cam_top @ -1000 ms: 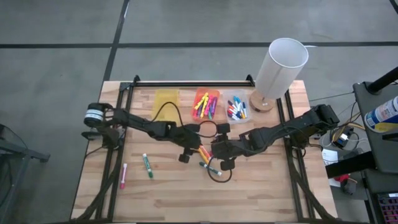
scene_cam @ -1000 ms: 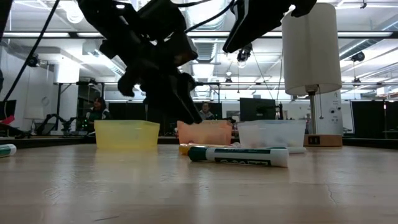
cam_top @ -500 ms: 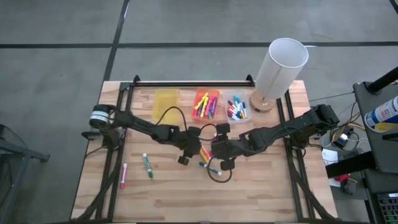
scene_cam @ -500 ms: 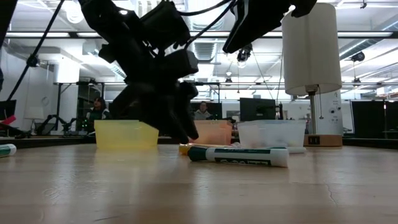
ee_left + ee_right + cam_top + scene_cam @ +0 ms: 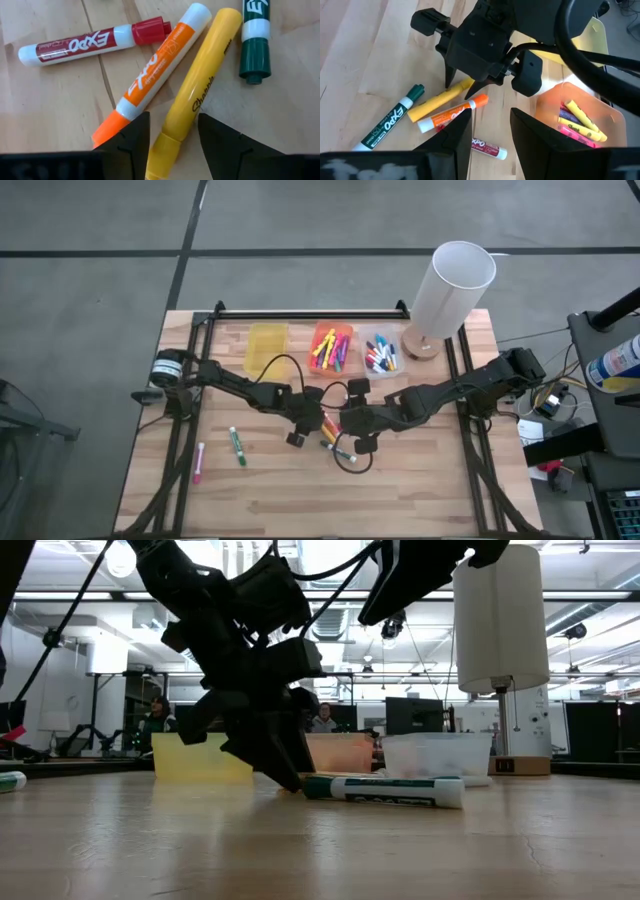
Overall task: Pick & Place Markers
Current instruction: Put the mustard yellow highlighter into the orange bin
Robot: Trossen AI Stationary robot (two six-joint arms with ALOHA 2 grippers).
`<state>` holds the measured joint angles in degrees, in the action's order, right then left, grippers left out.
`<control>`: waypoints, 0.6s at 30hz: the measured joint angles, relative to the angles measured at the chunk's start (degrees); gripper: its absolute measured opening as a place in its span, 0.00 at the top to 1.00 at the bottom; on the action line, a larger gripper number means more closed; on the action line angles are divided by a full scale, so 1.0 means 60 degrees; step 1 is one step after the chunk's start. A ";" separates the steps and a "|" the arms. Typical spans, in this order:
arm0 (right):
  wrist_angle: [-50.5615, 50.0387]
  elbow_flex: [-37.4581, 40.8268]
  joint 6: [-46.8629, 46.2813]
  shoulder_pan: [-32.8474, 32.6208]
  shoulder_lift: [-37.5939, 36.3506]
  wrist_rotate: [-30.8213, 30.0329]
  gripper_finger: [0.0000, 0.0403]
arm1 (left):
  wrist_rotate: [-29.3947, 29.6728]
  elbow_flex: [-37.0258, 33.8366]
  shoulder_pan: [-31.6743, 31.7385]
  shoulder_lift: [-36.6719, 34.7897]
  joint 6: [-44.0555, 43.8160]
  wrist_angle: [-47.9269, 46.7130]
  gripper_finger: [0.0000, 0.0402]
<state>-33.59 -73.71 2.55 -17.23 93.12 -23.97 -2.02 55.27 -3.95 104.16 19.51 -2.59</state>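
Left end effector point(image 5: 170, 145) has dropped, fingers spread astride the yellow marker point(image 5: 192, 97); right end effector point(image 5: 490, 127) spread, empty

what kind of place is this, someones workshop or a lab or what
Most likely a robotics lab or open test hall. The low view looks past the wooden table into a big room with ceiling strip lights, monitors on benches and seated people. From above, the table stands on a bare concrete floor.

Left arm low, right arm higher (fingers point(image 5: 132, 137) parted)
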 joint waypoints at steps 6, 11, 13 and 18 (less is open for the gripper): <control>0.0003 0.0000 0.0001 0.0000 0.0000 0.0001 0.68 | -0.0004 -0.0018 -0.0004 0.0010 -0.0047 0.0076 0.60; 0.0001 0.0000 0.0004 -0.0003 0.0000 0.0000 0.68 | -0.0134 -0.0022 -0.0004 0.0011 -0.0338 0.0075 0.61; 0.0004 0.0000 0.0000 0.0000 0.0000 0.0000 0.68 | -0.0320 -0.0025 -0.0004 0.0011 -0.0481 0.0073 0.63; 0.0000 0.0000 0.0004 0.0000 0.0000 0.0004 0.68 | -0.0570 -0.0025 -0.0006 0.0011 -0.0899 0.0004 0.75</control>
<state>-33.58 -73.71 2.57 -17.23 93.12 -23.94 -5.44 55.11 -3.98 104.22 14.12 -2.57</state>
